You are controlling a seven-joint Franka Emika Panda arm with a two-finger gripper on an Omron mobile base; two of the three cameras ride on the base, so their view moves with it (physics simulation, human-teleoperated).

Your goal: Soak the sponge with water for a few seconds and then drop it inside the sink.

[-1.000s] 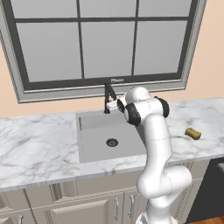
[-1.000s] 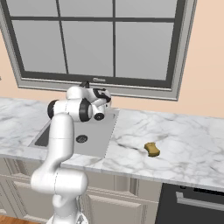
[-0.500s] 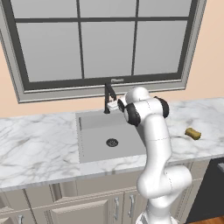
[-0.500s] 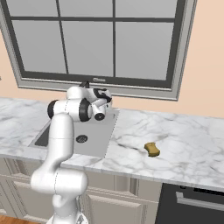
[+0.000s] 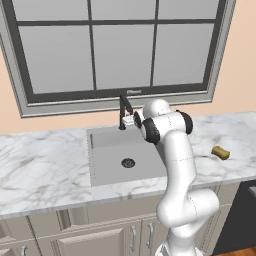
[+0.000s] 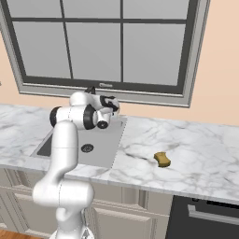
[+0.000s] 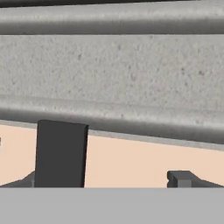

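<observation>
Hovering its two-finger gripper point(image 5: 128, 120) by the slim black faucet point(image 5: 123, 111) of the square grey sink point(image 5: 125, 161) exactly like a second ago, claw state unclear, no water running, small yellow sponge point(image 5: 220, 152) untouched on the white marble countertop point(image 5: 40, 165).

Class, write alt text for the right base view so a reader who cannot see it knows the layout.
A white robot arm reaches its gripper toward the black faucet behind a grey sink set in a marble countertop. A small yellow sponge lies on the counter to the right, apart from the sink, below a large window.
</observation>
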